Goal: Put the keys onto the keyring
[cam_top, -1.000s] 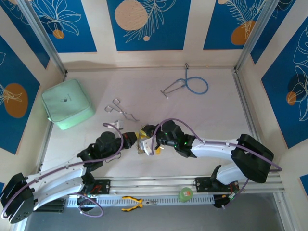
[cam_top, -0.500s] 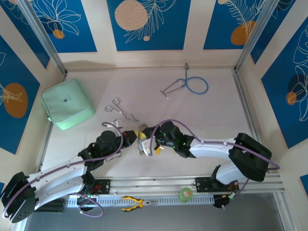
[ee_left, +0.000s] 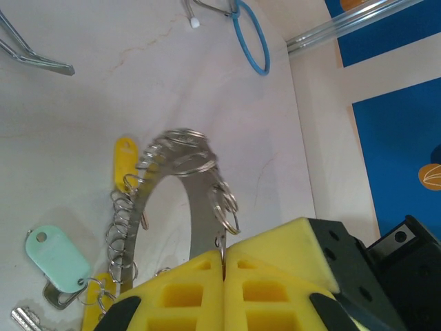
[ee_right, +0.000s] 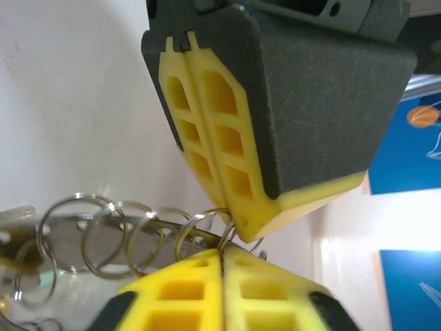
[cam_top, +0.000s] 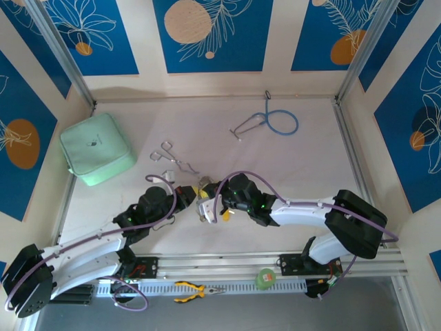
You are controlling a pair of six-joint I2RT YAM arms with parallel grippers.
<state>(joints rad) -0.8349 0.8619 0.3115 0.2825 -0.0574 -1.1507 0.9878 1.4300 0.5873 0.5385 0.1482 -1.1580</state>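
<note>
While the left gripper (ee_left: pixel 224 256) pinches the keyring (ee_left: pixel 198 207), the right gripper (ee_right: pixel 222 261) is squeezed together too, maybe on its ringed rim.

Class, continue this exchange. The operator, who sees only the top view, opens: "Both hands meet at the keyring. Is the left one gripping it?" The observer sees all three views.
Observer: Yes. The left wrist view shows the left hand shut on the keyring, pinching its flat band.
Operator: And the right hand?
Observer: The right wrist view shows the right hand shut, with one small ring of the fringe running into its seam.
Operator: Where are the keys?
Observer: In the left wrist view a teal key and a yellow key lie beside the band's outer edge. I cannot tell whether they are hooked on.
</note>
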